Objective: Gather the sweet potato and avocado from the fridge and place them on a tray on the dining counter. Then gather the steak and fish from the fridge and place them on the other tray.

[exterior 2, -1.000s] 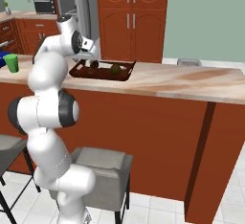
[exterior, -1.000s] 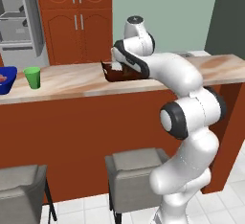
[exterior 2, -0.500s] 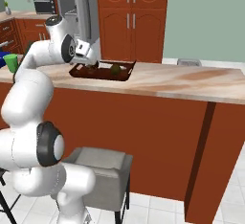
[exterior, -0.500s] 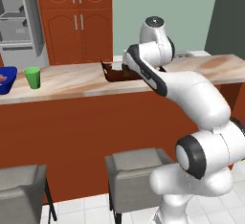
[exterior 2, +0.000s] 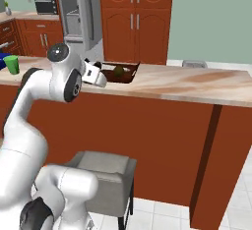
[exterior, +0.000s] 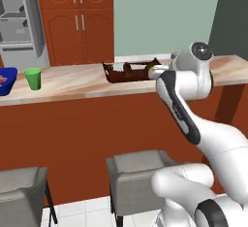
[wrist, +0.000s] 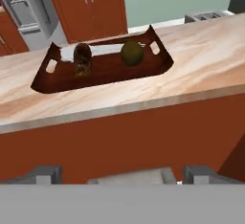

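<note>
Brown tray (wrist: 103, 70) on dining counter (wrist: 201, 70): sweet potato (wrist: 82, 59) + avocado (wrist: 131, 53) inside, 1st half looks done. My gripper (wrist: 122, 175) spread wide, nothing held. Blue tray (exterior: 7, 81) w/ something red-pink inside; fish can't tell.

Dining counter (wrist: 201, 60) with polished beige marbled stone top and smooth red-brown wood front, dark brown tray (wrist: 103, 70) with a faint sheen (wood or plastic, hard to tell), brushed silver-grey metal fridge (exterior 2: 78, 10), glossy green plastic-looking cup (exterior: 33, 78), matt grey stools (exterior: 138, 172)
</note>
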Tool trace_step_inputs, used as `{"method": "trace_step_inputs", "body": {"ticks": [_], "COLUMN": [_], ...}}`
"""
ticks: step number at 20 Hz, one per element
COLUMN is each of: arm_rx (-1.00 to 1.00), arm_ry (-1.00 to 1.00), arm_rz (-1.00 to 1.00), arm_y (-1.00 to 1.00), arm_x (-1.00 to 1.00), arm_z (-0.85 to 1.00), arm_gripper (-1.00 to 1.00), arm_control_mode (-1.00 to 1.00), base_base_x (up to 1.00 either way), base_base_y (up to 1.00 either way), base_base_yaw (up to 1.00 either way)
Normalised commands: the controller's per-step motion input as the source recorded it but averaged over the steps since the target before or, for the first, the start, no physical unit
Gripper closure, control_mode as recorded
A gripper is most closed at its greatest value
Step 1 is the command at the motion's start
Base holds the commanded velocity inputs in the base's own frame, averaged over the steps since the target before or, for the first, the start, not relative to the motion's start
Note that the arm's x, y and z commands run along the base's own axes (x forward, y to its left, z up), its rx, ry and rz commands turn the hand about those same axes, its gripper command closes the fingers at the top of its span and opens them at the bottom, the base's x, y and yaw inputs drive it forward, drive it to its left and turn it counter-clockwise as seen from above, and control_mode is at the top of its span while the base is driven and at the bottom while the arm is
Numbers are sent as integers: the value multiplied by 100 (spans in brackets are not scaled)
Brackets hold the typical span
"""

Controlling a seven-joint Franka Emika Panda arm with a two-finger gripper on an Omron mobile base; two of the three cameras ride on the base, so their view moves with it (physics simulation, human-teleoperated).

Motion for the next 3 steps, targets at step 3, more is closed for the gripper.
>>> {"method": "trace_step_inputs", "body": {"ticks": [3], "arm_rx": [0], "arm_ry": [-13], "arm_rz": [0], "arm_y": [-25], "arm_x": [-100], "arm_z": [-26], "arm_gripper": [-100], "arm_control_mode": [-100], "base_base_x": [0], "base_base_y": [0], "base_base_yaw": [0]}}
